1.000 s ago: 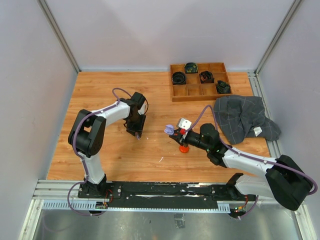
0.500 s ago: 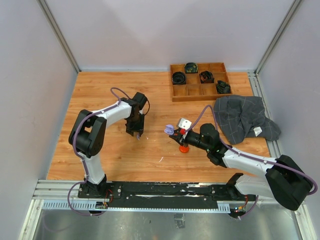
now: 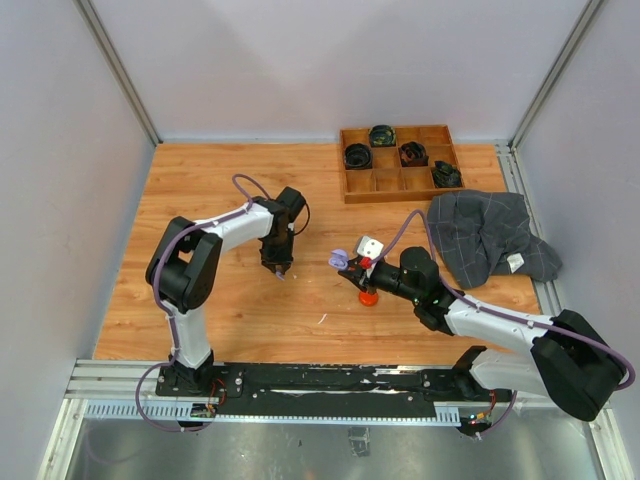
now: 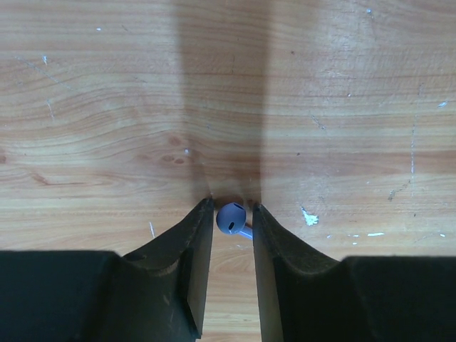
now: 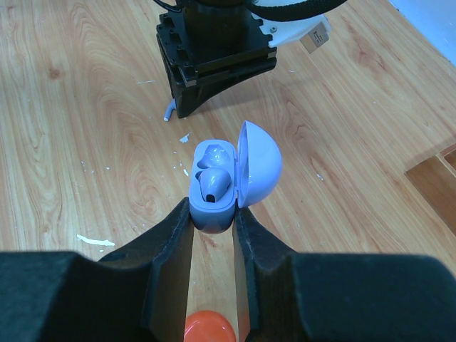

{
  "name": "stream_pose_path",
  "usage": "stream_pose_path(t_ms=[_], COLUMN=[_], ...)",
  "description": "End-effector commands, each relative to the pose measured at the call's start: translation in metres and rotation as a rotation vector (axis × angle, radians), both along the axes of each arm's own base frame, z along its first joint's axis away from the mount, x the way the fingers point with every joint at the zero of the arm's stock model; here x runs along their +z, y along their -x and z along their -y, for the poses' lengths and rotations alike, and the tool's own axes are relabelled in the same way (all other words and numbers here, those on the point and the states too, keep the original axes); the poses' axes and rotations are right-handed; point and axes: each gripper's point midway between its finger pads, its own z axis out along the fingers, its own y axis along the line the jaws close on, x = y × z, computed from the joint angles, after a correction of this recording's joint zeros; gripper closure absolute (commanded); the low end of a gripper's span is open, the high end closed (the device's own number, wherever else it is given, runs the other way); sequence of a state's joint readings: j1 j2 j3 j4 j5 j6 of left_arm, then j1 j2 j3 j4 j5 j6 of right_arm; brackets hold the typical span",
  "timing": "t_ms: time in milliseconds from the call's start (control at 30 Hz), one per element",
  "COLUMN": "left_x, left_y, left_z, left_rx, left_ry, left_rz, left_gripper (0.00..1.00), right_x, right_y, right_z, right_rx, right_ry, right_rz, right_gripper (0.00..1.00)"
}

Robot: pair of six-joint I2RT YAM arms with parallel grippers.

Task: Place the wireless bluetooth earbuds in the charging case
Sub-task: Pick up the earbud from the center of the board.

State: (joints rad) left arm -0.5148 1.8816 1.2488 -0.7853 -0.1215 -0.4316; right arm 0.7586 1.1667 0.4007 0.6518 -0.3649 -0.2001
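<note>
A lilac earbud (image 4: 231, 217) lies at table level between my left gripper's fingertips, and the left gripper (image 4: 233, 214) (image 3: 279, 268) is closing on it, tips down against the wood. Its stem (image 5: 169, 112) pokes out under that gripper in the right wrist view. My right gripper (image 5: 213, 214) (image 3: 348, 262) is shut on the lilac charging case (image 5: 214, 187) (image 3: 340, 259), whose lid stands open to the right. One lilac earbud (image 5: 214, 184) sits in the case. The two grippers are a short way apart at mid table.
An orange-red case (image 3: 369, 297) (image 5: 209, 329) lies on the table under my right gripper. A wooden compartment tray (image 3: 345, 195) with dark cases stands at the back right. A grey cloth (image 3: 490, 235) lies right of it. Small white slivers (image 3: 322, 319) dot the wood.
My left gripper has shifted a little to the right and its forearm has swung round. The right arm and the case have not moved.
</note>
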Motion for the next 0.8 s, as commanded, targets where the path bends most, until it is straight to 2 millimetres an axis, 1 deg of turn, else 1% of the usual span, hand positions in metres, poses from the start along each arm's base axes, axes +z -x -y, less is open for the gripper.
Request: stream_pose_path(t_ms=[0, 100, 167, 267, 400, 567, 767], left_x=[-0.006, -0.005, -0.003, 0.004, 0.018, 0.044, 0.096], left_y=[0.014, 0.019, 0.019, 0.016, 0.008, -0.005, -0.021], left_z=[-0.006, -0.005, -0.004, -0.005, -0.003, 0.007, 0.028], left_rx=[0.004, -0.011, -0.019, -0.025, -0.032, -0.035, -0.096], left_ry=[-0.030, -0.026, -0.023, -0.030, -0.025, 0.021, 0.111], left_rz=[-0.033, -0.038, -0.030, -0.001, 0.065, 0.198, 0.435], left_gripper=[0.68, 0.71, 0.75, 0.82, 0.86, 0.89, 0.88], right_x=[0.012, 0.012, 0.011, 0.011, 0.013, 0.016, 0.021], right_y=[-0.001, -0.001, -0.001, -0.001, 0.000, 0.001, 0.001], right_z=[-0.001, -0.002, -0.001, -0.002, -0.002, -0.003, -0.003], right_rx=[-0.003, -0.003, -0.003, -0.001, 0.001, 0.001, -0.003], right_ry=[-0.031, -0.031, -0.030, -0.029, -0.038, -0.058, -0.078], right_rz=[0.013, 0.013, 0.013, 0.013, 0.013, 0.014, 0.013], right_gripper=[0.99, 0.99, 0.99, 0.99, 0.99, 0.99, 0.99])
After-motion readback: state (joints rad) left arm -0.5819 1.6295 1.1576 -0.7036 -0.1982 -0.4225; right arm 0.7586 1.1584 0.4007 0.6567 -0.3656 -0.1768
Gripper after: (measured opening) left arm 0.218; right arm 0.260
